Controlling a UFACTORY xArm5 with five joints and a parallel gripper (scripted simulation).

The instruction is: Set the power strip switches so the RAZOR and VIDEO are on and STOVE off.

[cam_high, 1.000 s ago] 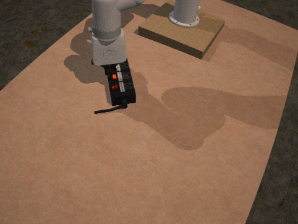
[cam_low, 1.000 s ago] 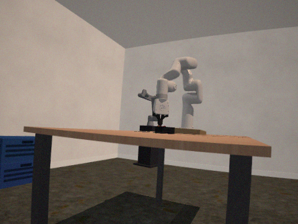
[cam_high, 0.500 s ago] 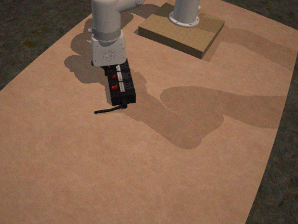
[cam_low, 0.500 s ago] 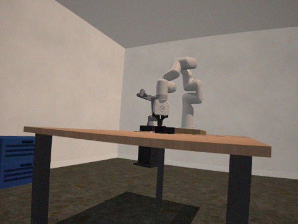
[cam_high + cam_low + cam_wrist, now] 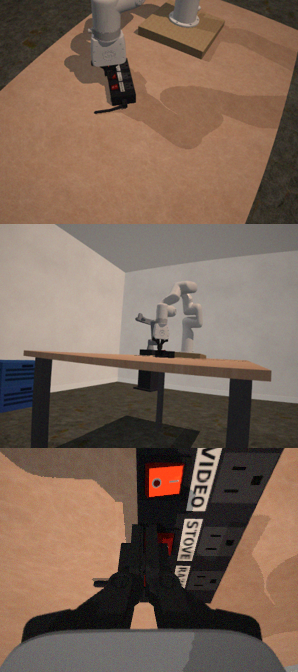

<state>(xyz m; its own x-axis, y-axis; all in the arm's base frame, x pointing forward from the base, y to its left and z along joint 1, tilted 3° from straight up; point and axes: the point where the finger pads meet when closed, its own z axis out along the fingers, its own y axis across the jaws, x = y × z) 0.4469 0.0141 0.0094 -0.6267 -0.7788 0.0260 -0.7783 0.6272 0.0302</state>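
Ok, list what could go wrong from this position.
1. The shut gripper sits over the STOVE switch, close to the RAZOR one; a slight offset could flip the wrong rocker.
2. Pressing off-centre might tip or slide the power strip, which must lie flat.
3. The gripper hides the switch, so its state cannot be checked.

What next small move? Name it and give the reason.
Probably press a little further down on the STOVE switch. The shut gripper has its fingertips right at that switch, which looks darker than the bright VIDEO switch. Whether it has flipped fully off cannot be told. The strip lies flat.
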